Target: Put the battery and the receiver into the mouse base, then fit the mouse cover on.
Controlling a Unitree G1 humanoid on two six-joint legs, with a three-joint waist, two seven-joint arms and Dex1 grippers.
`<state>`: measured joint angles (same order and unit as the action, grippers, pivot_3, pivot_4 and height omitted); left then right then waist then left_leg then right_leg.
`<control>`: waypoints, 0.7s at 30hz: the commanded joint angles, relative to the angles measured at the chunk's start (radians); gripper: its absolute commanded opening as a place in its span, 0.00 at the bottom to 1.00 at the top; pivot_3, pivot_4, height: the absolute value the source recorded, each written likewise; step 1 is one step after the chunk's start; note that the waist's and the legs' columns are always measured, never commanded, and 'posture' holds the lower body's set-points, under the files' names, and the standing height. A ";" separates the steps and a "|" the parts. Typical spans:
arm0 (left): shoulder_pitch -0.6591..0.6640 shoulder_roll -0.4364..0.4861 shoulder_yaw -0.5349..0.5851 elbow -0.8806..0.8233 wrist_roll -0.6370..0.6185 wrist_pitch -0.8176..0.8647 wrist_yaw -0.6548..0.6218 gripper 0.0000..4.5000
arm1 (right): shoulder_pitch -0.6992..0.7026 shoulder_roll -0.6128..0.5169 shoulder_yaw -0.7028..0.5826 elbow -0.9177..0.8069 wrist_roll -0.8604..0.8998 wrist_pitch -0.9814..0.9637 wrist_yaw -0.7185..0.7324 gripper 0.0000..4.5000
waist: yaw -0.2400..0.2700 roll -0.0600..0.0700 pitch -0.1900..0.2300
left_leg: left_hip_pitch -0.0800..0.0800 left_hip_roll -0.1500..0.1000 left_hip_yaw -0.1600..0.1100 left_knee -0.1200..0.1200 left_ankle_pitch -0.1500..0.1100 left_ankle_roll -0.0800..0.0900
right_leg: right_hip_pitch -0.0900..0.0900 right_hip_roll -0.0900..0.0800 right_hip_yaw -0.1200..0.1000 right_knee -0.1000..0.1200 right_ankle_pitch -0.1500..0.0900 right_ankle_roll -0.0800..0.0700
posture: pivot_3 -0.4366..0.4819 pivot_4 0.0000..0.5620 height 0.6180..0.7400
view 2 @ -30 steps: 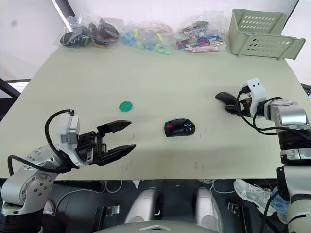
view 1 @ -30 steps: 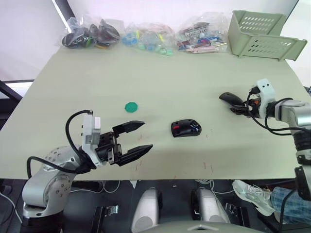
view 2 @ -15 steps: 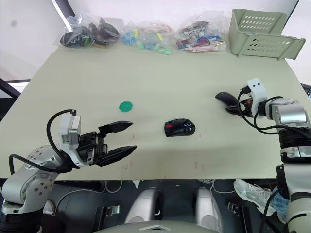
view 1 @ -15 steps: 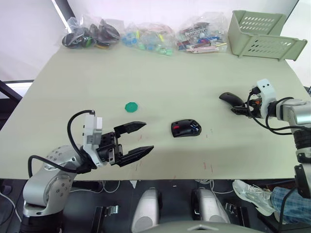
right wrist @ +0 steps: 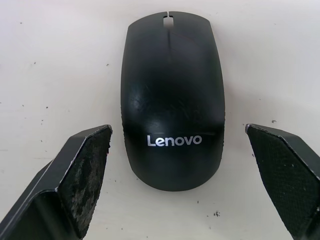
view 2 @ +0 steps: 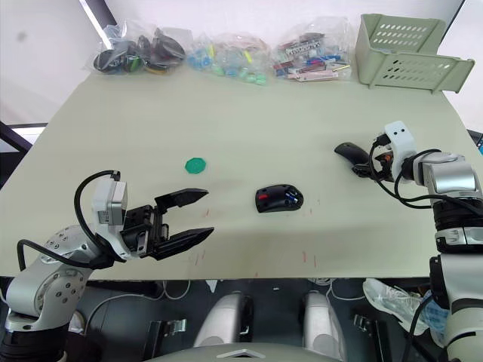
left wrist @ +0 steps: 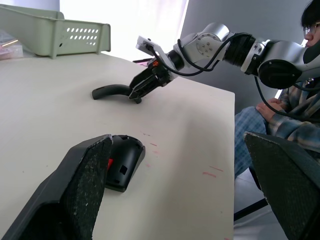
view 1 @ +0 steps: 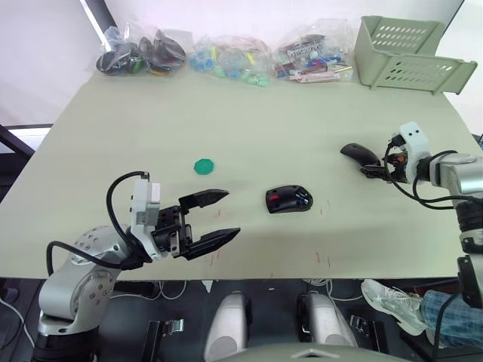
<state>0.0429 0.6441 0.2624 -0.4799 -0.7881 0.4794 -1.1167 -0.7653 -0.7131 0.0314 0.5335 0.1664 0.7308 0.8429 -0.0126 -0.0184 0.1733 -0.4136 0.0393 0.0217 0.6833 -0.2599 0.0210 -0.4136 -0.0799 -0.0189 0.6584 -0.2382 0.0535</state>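
Left arm: silver-grey rounded joint housings; black cable looped from the wrist over a white rectangular wrist block. Left claw (view 1: 215, 218): two long black tapered fingers on a black body; inner pads (left wrist: 87, 172) rough-textured with pale scuff specks.

Right arm: silver-grey cylindrical segments with a black band between them, black cables coiled at the wrist, white block with two small dark dots. Right claw (left wrist: 140, 90): black, narrow, with what appears to be an orange-red fitting at its base.

Head stereo pair overhead; wrist views close (table-level)
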 commanded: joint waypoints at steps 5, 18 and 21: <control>-0.014 0.010 -0.012 0.002 -0.008 -0.023 -0.003 0.99 | -0.034 -0.020 -0.015 0.022 -0.018 -0.048 0.007 1.00 | 0.000 0.001 0.000 | 0.000 0.000 0.000 0.000 0.000 0.000 | 0.000 0.000 0.000 0.000 0.000 0.000 | 0.48 0.27 1.00; -0.005 0.009 -0.017 0.000 -0.007 -0.031 0.006 1.00 | -0.062 -0.008 -0.010 0.064 -0.036 -0.077 0.020 0.81 | 0.000 0.002 0.001 | 0.000 0.000 0.000 0.000 0.000 0.000 | 0.000 0.000 0.000 -0.001 0.000 0.000 | 0.48 0.27 1.00; -0.005 0.008 -0.018 -0.002 -0.008 -0.032 0.009 1.00 | -0.065 -0.005 -0.009 0.068 -0.041 -0.080 0.022 0.81 | 0.000 0.002 0.002 | 0.000 0.000 0.000 0.000 0.000 0.000 | 0.000 0.000 0.000 -0.001 0.000 0.000 | 0.48 0.27 1.00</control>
<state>0.0364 0.6441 0.2353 -0.4625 -0.7874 0.4703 -1.1076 -0.8006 -0.7097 0.0319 0.6120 0.1253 0.6684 0.8583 -0.0131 -0.0160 0.1749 -0.4137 0.0393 0.0219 0.6831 -0.2599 0.0210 -0.4137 -0.0799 -0.0189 0.6579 -0.2382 0.0536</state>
